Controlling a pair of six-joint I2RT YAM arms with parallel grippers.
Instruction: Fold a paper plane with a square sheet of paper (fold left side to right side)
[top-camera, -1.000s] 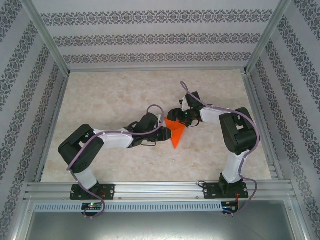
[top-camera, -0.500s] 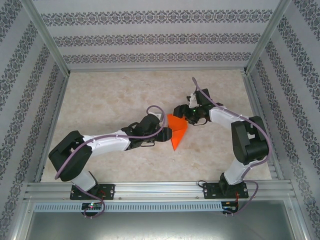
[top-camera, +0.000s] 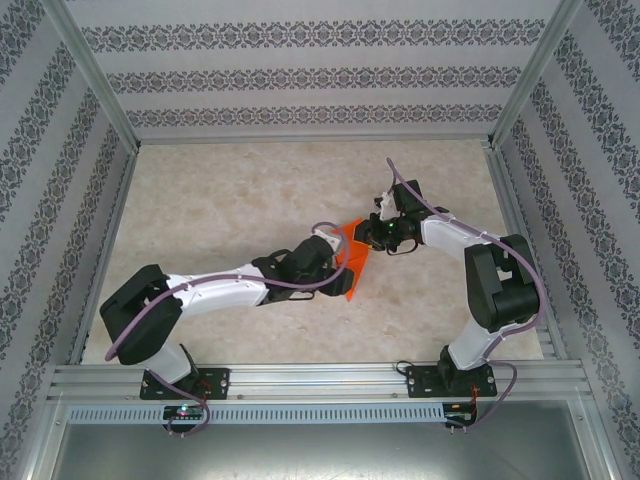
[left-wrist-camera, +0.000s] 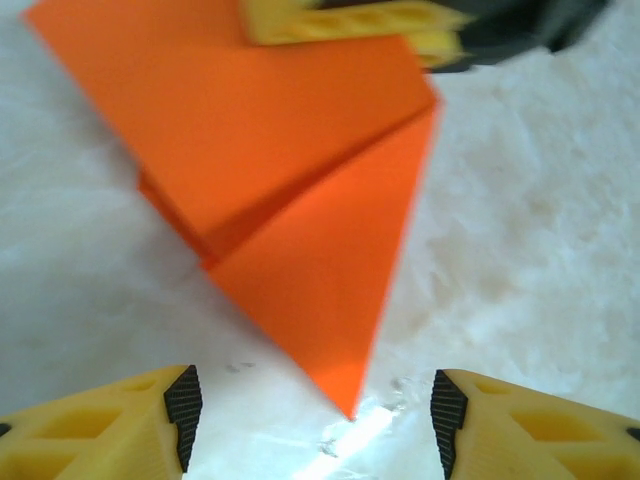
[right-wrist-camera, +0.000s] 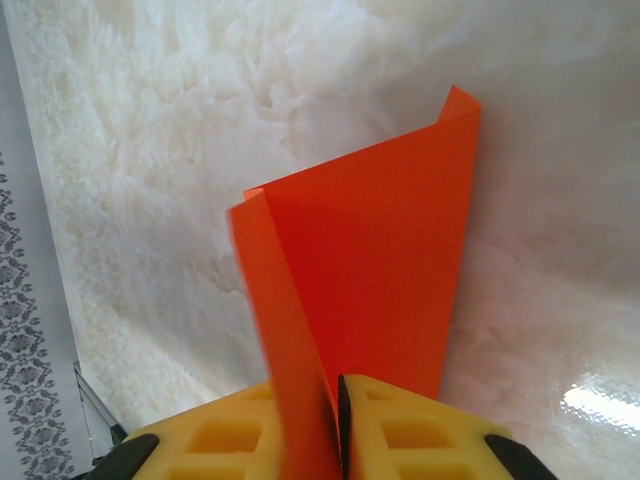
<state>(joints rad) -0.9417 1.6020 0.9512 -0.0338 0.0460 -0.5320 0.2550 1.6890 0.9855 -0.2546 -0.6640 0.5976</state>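
We have the right claw pressed together on the paper, pinching one upper edge so that a flap stands up off the counter. We judge this lift is meant to carry that side across for the next fold. The left claw hangs low over the near end with its fingers spread, and the paper's sharp tip lies between them, touching neither. Placed so, it looks ready to press down and pin the folded part while the other side swings over. The paper sits mid-counter between the two claws, folded to a pointed, layered triangle, its lower layers flat on the surface. The flap is thin and may bend or slip if pulled hard, so we would move it in a gentle arc. We see no container in play: the paper lies straight on the counter.
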